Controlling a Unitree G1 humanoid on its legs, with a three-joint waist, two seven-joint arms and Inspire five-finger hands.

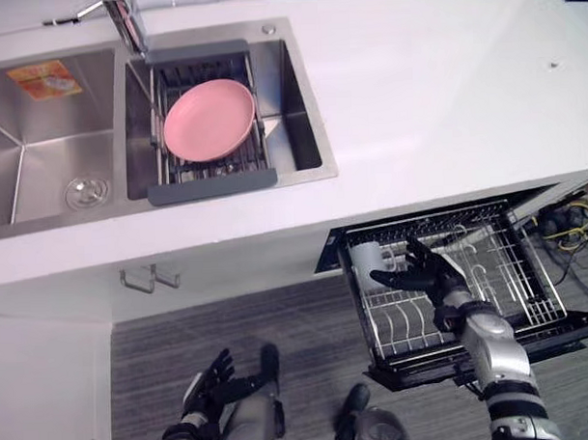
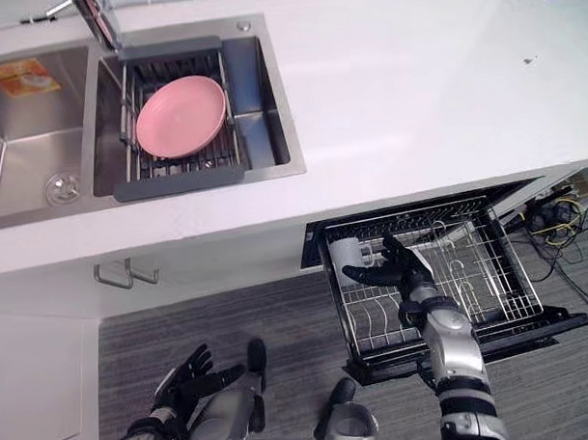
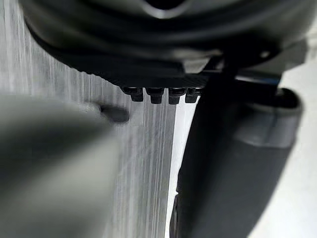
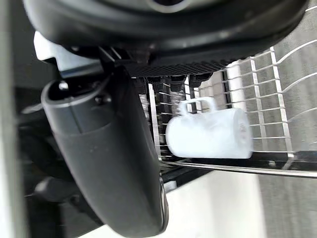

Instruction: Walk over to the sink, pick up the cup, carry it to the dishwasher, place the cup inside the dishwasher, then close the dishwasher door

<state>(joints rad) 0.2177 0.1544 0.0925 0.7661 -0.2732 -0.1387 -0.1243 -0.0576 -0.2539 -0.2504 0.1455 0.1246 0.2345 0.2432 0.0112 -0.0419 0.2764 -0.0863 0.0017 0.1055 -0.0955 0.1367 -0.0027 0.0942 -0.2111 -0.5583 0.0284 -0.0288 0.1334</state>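
- The white cup [image 1: 366, 257] lies on its side on the wires at the back left corner of the dishwasher rack [image 1: 513, 270]. In the right wrist view its handle faces the hand.
- The right robot hand [image 1: 426, 274] hovers over the rack just beside the cup. Its fingers are spread wide, its thumb points toward the cup, and it holds nothing.
- The rack is pulled out from under the tabletop [image 1: 445, 109]. The dark dishwasher door [image 1: 568, 328] lies open beneath it.
- Apart from the cup, the wire rack carries a few pale holders toward its right side.
- The left robot hand [image 1: 209, 377] hangs low over the grey striped floor [image 1: 278, 312], well apart from the dishwasher. Its fingers are loosely spread and it is empty.
- The steel sink [image 1: 40, 152] is set into the tabletop at the far left.
- In its right basin, a pink plate [image 1: 208, 119] rests on a dark drying rack [image 1: 214, 187].
- The faucet [image 1: 123, 18] stands behind that basin.
- An orange label [image 1: 43, 79] shows in the left basin.
- Metal cabinet handles [image 1: 151, 278] sit on the white front below the sink.
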